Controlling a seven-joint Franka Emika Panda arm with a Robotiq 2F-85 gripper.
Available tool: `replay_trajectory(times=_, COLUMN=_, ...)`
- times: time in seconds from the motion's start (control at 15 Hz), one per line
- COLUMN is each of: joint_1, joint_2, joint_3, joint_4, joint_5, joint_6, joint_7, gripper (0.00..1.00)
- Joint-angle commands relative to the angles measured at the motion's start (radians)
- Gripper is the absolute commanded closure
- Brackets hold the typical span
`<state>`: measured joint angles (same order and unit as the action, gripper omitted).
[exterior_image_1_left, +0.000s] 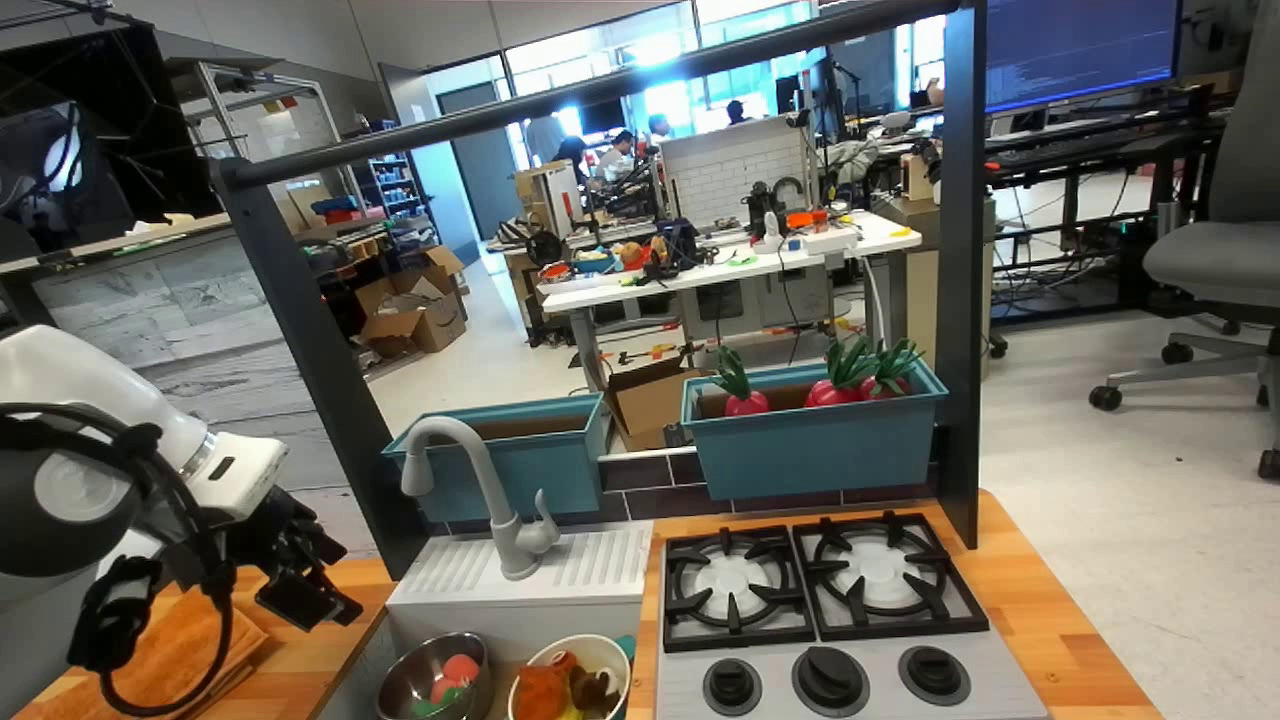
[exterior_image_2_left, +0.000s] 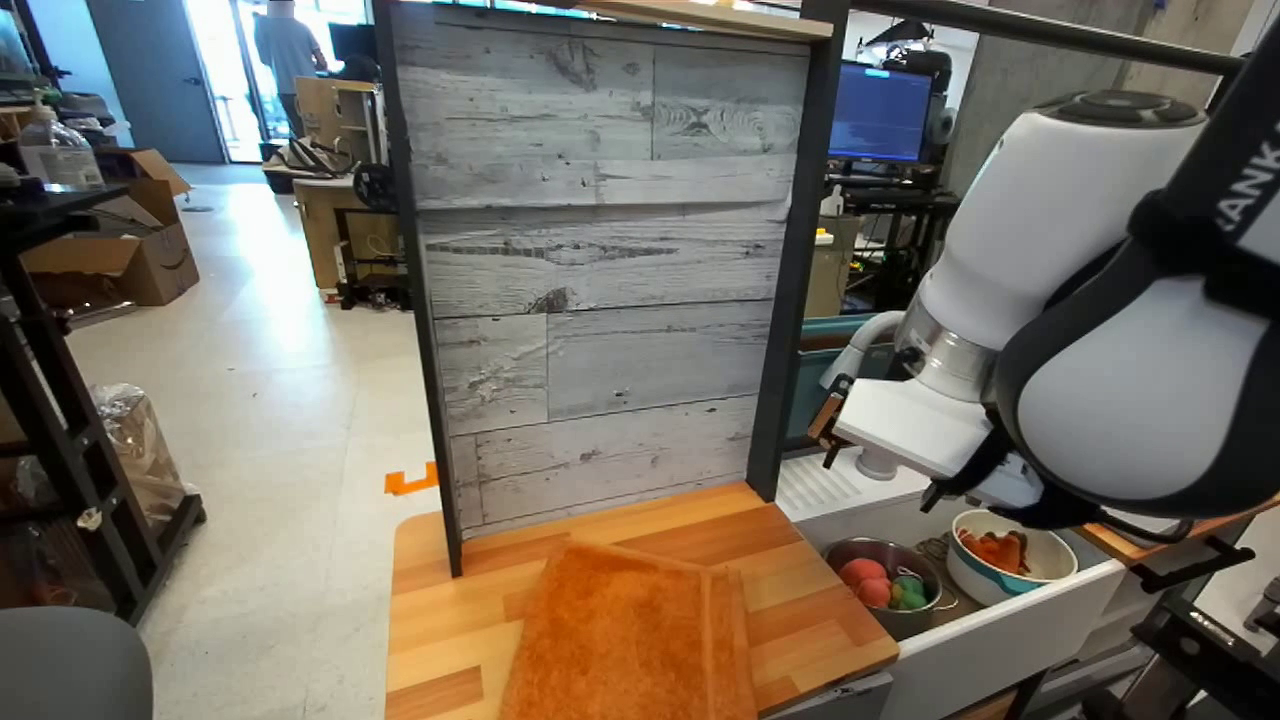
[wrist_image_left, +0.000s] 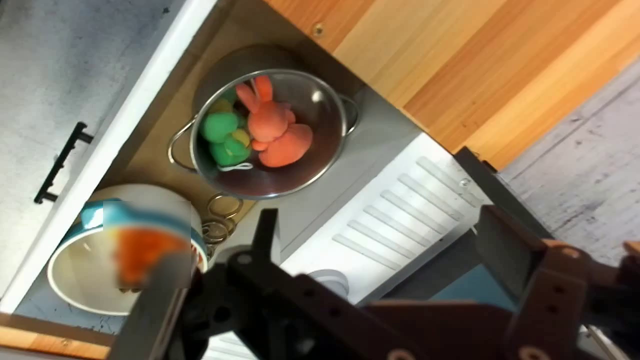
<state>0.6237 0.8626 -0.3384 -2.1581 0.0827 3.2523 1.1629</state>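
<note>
Currently | end effector (wrist_image_left: 381, 234) stands spread | metal pot (wrist_image_left: 326, 131) holds coral bunny (wrist_image_left: 272, 125), green toy (wrist_image_left: 221, 128) | white bowl (wrist_image_left: 80, 272) sits near pot

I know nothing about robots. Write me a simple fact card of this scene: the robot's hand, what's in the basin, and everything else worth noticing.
Gripper (the robot's hand): raised, jaws open, nothing held
Basin: beside the faucet; holds a metal pot and a white-and-teal bowl
Pot contents: coral rabbit-shaped toy, green toy shapes
Bowl contents: orange and brown items, too unclear to name
Wooden counter: orange cloth lying on it
Stove: two burners, three knobs
Planters: two, teal; one holds three red vegetables with green tops
</note>
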Motion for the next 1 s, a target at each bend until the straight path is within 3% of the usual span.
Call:
replay_trajectory(times=0.0, joint_1=0.031, joint_2=0.004, joint_3=-0.028, joint_4=0.003, joint_5=0.01, joint_6=-0.076, joint_7=-0.187, gripper=0.0)
replay_trajectory(times=0.33, joint_1=-0.042, joint_2=-0.141, joint_3=0.047, joint_4=-0.04, joint_5=-0.022, joint_6=-0.084, joint_7=-0.502, gripper=0.0)
replay_trajectory(times=0.47, joint_1=-0.134, joint_2=-0.2, joint_3=0.155, joint_4=-0.02, joint_5=-0.014, joint_6=-0.144, joint_7=-0.622, gripper=0.0)
replay_trajectory(times=0.6, joint_1=-0.275, joint_2=-0.229, joint_3=0.31, joint_4=0.037, joint_5=0.01, joint_6=-0.224, joint_7=-0.723, gripper=0.0)
replay_trajectory(times=0.8, joint_1=-0.483, joint_2=-0.164, joint_3=0.54, joint_4=0.161, joint_5=0.091, joint_6=-0.32, joint_7=-0.909, gripper=0.0)
replay_trajectory(times=0.87, joint_1=-0.361, joint_2=-0.212, joint_3=0.414, joint_4=0.091, joint_5=0.061, joint_6=-0.271, joint_7=-0.813, gripper=0.0)
replay_trajectory(times=0.93, joint_1=-0.418, joint_2=-0.205, joint_3=0.472, joint_4=0.116, joint_5=0.078, joint_6=-0.298, joint_7=-0.86, gripper=0.0)
